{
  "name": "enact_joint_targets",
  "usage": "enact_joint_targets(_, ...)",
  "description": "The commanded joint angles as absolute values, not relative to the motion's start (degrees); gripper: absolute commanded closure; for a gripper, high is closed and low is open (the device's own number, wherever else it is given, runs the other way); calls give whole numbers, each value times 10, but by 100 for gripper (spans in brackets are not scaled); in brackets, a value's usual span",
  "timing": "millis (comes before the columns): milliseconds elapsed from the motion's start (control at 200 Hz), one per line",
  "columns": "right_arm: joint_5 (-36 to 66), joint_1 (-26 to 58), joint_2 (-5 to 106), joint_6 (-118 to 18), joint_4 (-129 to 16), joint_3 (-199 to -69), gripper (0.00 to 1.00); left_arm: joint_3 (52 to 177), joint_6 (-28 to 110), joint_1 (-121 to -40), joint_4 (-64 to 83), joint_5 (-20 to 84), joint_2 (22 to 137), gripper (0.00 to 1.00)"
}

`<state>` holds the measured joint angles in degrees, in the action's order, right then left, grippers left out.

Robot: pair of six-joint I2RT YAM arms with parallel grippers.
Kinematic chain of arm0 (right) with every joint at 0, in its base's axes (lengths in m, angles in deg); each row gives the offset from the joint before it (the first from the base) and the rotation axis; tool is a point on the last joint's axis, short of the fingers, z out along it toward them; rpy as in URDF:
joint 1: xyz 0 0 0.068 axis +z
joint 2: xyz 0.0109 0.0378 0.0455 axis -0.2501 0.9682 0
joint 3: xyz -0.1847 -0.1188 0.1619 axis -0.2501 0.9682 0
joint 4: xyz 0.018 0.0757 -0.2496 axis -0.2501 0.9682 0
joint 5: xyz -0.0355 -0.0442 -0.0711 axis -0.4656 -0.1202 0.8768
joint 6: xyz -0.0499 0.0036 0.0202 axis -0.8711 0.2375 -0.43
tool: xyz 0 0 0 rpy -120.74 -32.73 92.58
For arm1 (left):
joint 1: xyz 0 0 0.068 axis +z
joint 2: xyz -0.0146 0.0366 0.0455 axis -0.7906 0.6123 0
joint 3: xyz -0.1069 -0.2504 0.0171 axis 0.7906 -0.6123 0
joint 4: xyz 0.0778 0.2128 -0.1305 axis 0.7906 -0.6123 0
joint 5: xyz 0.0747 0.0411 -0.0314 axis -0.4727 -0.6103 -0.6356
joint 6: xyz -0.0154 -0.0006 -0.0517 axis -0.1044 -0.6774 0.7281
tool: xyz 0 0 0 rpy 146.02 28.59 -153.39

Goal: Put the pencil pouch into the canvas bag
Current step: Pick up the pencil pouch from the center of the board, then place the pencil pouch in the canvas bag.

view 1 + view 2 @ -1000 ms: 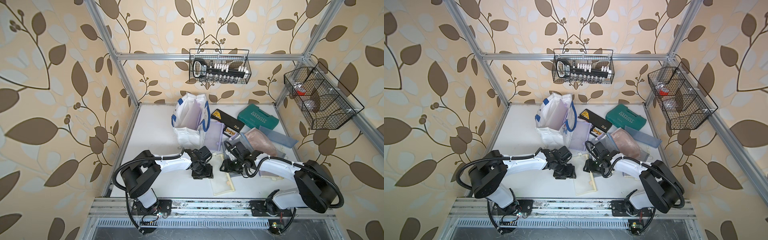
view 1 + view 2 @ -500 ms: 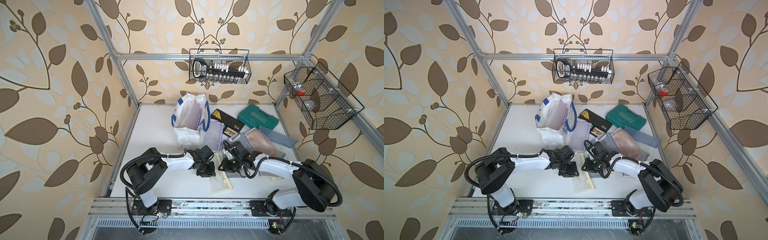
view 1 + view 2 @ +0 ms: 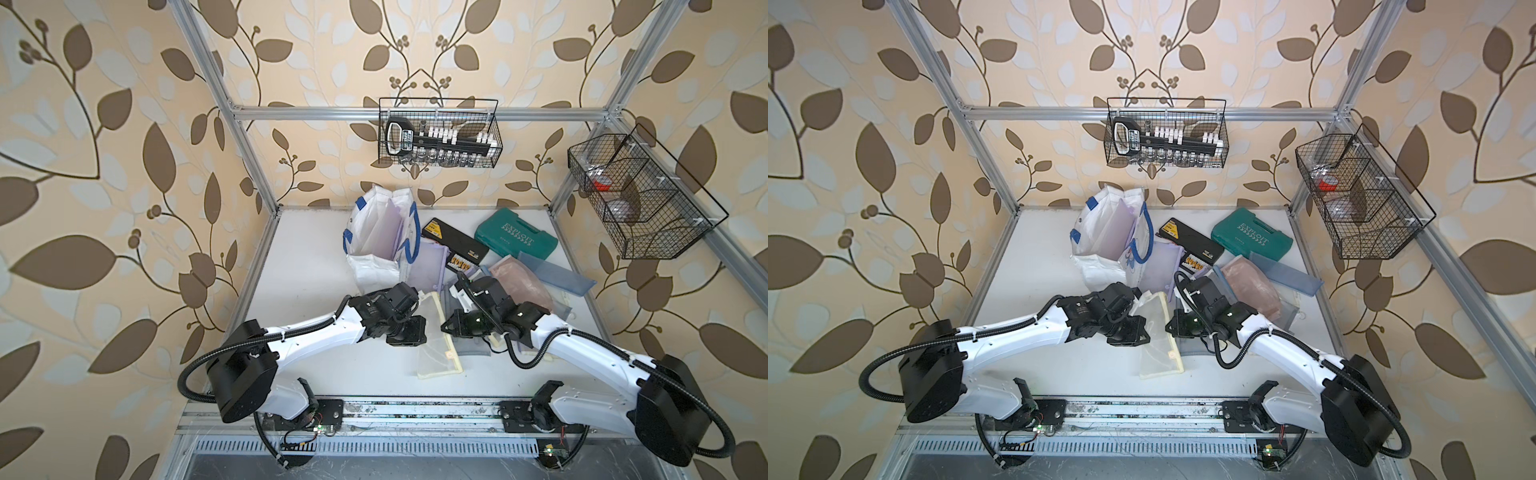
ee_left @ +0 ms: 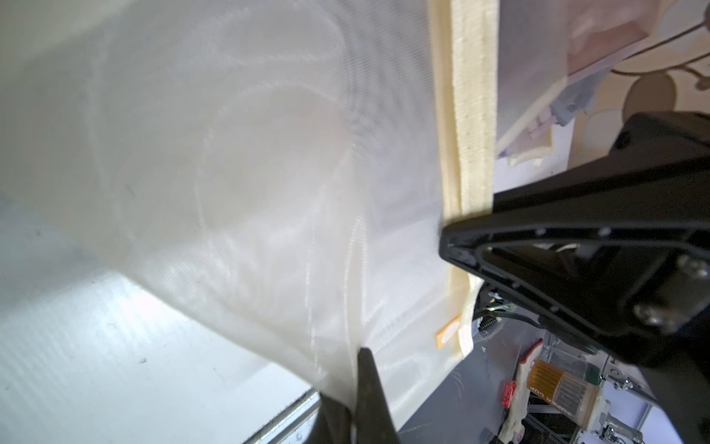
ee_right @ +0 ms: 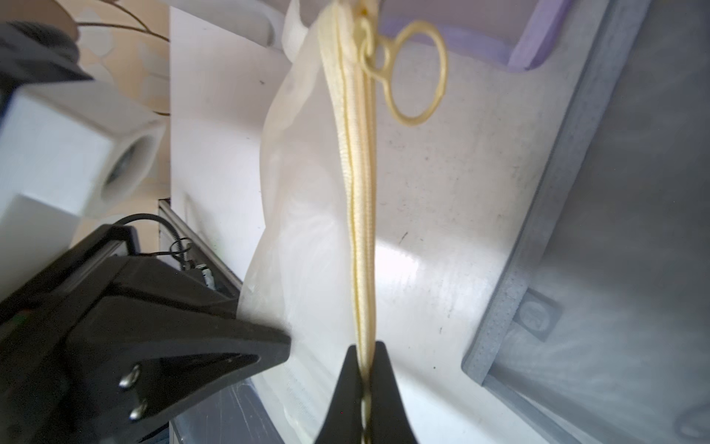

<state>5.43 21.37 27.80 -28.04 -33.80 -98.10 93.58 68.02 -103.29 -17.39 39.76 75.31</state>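
While both my grippers are pinched shut on the pencil pouch [image 3: 436,353], it has not gone into the canvas bag [image 3: 374,245] yet. In both top views the pouch hangs between my left gripper [image 3: 409,332] and my right gripper [image 3: 451,325], partly raised, its near end seemingly resting on the table [image 3: 307,266]. The bag stands open beyond my left gripper, near the pouch but apart from it.

My left wrist view shows my jaws closed on the mesh [image 4: 269,173]. My right wrist view shows my jaws clamped on the zipper edge [image 5: 357,192], the pull ring [image 5: 417,69] far ahead of them.

Lifting, carrying over and lowering in are all left, I judge.
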Motion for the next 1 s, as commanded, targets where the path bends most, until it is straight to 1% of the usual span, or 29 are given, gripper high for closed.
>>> enact_joint_targets(0,83,213,237,-279,-302,-1009,100,996,636,-1036,-255,385,719,100)
enact_joint_targets(5,85,213,236,-278,-301,-1011,100,998,634,-1036,-258,384,718,100)
enact_joint_targets(30,91,213,227,-277,-295,-1015,92,1015,626,-1036,-274,382,715,100)
enact_joint_targets(80,105,214,214,-275,-282,-1029,71,1049,608,-1036,-311,370,707,100)
enact_joint_targets(130,125,212,205,-273,-264,-1051,57,1094,585,-1036,-353,355,702,100)
enact_joint_targets(155,137,212,204,-274,-251,-1062,47,1117,572,-1036,-373,346,701,100)
enact_joint_targets(195,153,210,203,-274,-235,-1081,35,1155,550,-1036,-412,328,701,100)
enact_joint_targets(240,162,201,206,-276,-218,-1104,26,1199,525,-1036,-454,303,704,100)
enact_joint_targets(285,165,189,213,-280,-203,-1126,21,1242,500,-1036,-493,272,710,100)
enact_joint_targets(325,167,176,219,-283,-192,-1145,12,1276,478,-1035,-522,243,716,100)
enact_joint_targets(350,168,169,224,-285,-184,-1157,9,1299,464,-1035,-538,224,722,100)
enact_joint_targets(440,169,138,236,-291,-169,-1195,5,1381,415,-1025,-587,167,755,100)
enact_joint_targets(530,174,117,245,-298,-167,-1225,2,1453,385,-994,-617,132,803,100)
enact_joint_targets(665,170,102,283,-316,-156,-1255,2,1564,363,-925,-629,110,867,100)
enact_joint_targets(830,166,102,323,-327,-156,-1273,2,1705,313,-876,-661,17,945,100)
enact_joint_targets(910,164,101,334,-329,-156,-1279,2,1721,295,-854,-644,-13,961,100)
enact_joint_targets(995,162,102,336,-330,-154,-1280,2,1703,273,-842,-600,-29,966,100)
